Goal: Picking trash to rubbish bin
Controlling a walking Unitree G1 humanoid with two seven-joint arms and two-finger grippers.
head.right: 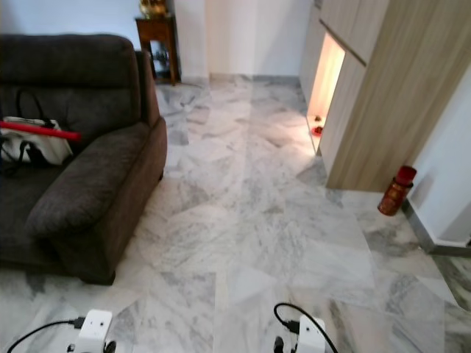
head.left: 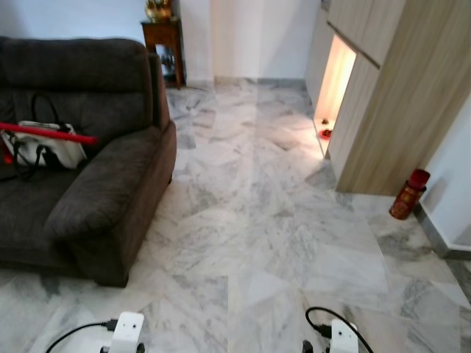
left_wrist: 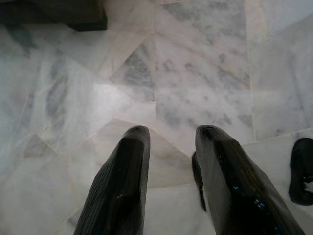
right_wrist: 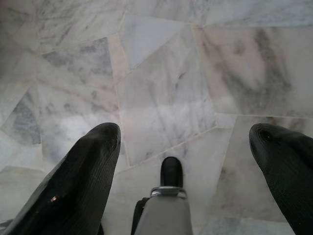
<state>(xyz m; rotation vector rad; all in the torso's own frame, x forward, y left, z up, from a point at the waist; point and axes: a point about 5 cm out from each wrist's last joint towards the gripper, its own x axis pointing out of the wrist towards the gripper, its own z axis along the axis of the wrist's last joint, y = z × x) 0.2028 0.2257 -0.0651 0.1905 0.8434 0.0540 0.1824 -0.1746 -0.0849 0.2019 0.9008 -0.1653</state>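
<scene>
Marble floor (head.left: 250,220): one red canister (head.left: 408,194), one sofa (head.left: 81,169). Left gripper (left_wrist: 171,139) slightly parted, right gripper (right_wrist: 186,134) spread wide, both empty.

Both arms low, wrists at bottom edge of head frames. Left tool (left_wrist: 171,142) pointed down, fingers (left_wrist: 124,186) a narrow gap apart, empty. Right tool (right_wrist: 188,142) pointed down, fingers (right_wrist: 78,181) spread wide, empty.

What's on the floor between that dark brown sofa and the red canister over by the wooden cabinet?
Nothing: in the left eye view, only bare grey-veined marble floor runs from the dark brown sofa to the red canister beside the wooden cabinet.
</scene>
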